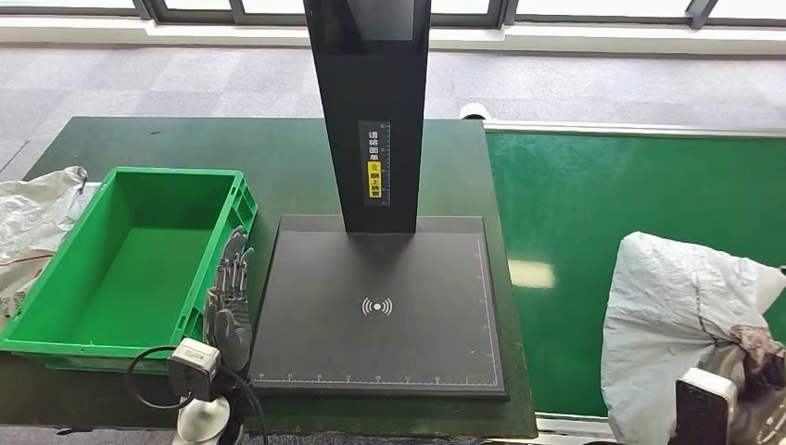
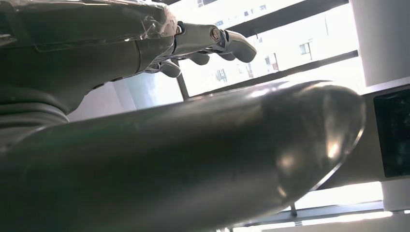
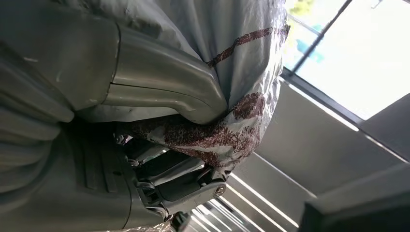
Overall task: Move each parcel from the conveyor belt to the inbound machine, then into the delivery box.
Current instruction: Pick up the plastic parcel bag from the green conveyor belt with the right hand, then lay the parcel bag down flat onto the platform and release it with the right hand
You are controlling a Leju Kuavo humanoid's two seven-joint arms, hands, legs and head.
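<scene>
A white plastic parcel (image 1: pixel 681 311) with dark red print sits over the green conveyor belt (image 1: pixel 602 213) at the lower right. My right hand (image 1: pixel 755 357) grips its lower right side. In the right wrist view the thumb (image 3: pixel 164 87) and fingers (image 3: pixel 179 179) clamp the crumpled parcel (image 3: pixel 241 53). The black inbound machine (image 1: pixel 380 315) lies flat in the middle, its plate bare, with a dark post (image 1: pixel 371 102) rising behind. The green delivery box (image 1: pixel 139 264) stands to its left. My left hand (image 1: pixel 230 297) hangs between box and machine, fingers (image 2: pixel 217 41) extended and holding nothing.
A white plastic bag (image 1: pixel 37 222) lies on the dark green table (image 1: pixel 278 148) left of the box. A cable and my left wrist camera (image 1: pixel 195 366) sit near the table's front edge. Grey carpet and windows lie beyond.
</scene>
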